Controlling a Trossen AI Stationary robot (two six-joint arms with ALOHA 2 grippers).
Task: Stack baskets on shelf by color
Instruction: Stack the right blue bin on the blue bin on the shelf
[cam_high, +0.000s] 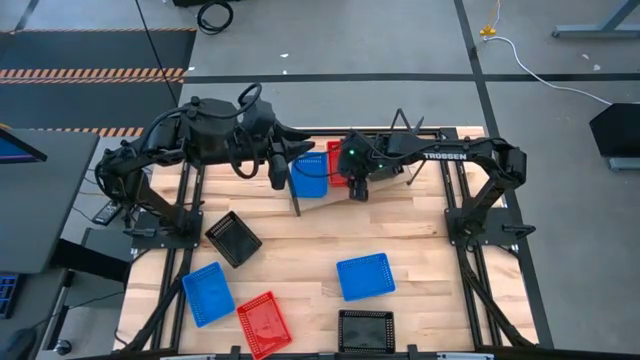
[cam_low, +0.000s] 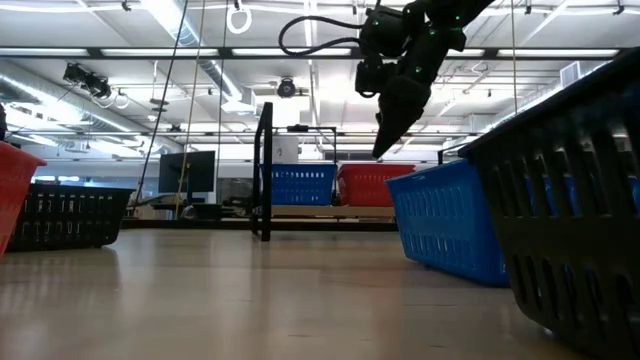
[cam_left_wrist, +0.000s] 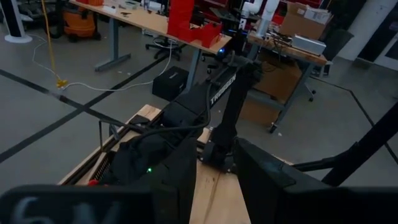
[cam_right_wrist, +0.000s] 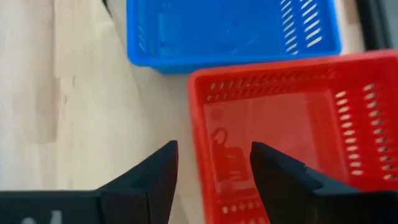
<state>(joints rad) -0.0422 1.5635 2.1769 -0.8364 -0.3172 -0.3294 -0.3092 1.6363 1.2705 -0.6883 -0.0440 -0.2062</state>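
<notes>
the light wooden slanted shelf (cam_high: 372, 190) with black wire frame ends lies directly under the right pincer (cam_high: 357, 190). its two dark fingers stand wide apart and empty, one outside and one inside the near wall of the red rectangular plastic mesh basket (cam_right_wrist: 298, 134) just below them. touching that basket's far side sits a blue mesh basket of the same make (cam_right_wrist: 233, 28). well away from this pincer, on the open tabletop, lie two more blue baskets (cam_high: 365, 276), one red (cam_high: 264, 324) and two black (cam_high: 233, 238).

risks, as judged:
- the slant could let the freed red basket slide; cause, no visible stop.
- a finger lifting askew could snag the mesh wall and drag the basket off.
- the left pincer (cam_high: 277, 172) hangs just beside the blue basket, its fingers part-open and empty; crossing arms could collide there.
</notes>
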